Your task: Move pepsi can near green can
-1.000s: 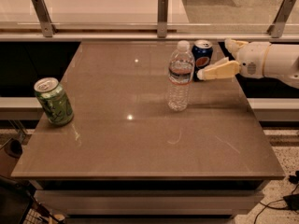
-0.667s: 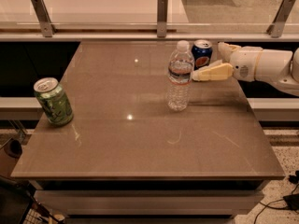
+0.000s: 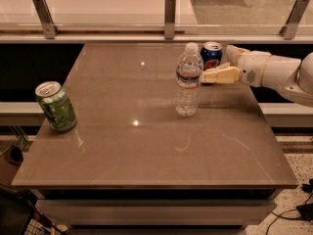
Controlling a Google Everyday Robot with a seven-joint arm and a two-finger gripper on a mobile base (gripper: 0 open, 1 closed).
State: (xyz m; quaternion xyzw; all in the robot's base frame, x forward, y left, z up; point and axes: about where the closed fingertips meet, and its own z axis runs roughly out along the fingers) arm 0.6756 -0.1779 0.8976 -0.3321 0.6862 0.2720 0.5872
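End effector [image 3: 215, 62] spread, slid further left than before, flanking pepsi can [image 3: 212, 54], green can [image 3: 56, 106] unmoved

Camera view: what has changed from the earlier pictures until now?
The gripper moved slightly leftward in the picture, closer alongside the pepsi can near the far edge of the table. The pepsi can, water bottle and green can stayed where they were.

Middle left of frame, at the left edge of the table [image 3: 146, 155]: green can [image 3: 56, 106]. Just right of centre, upright: water bottle [image 3: 188, 80]. Close behind it, toward upper right: pepsi can [image 3: 212, 54]. From the right edge, at that can: gripper [image 3: 219, 66].
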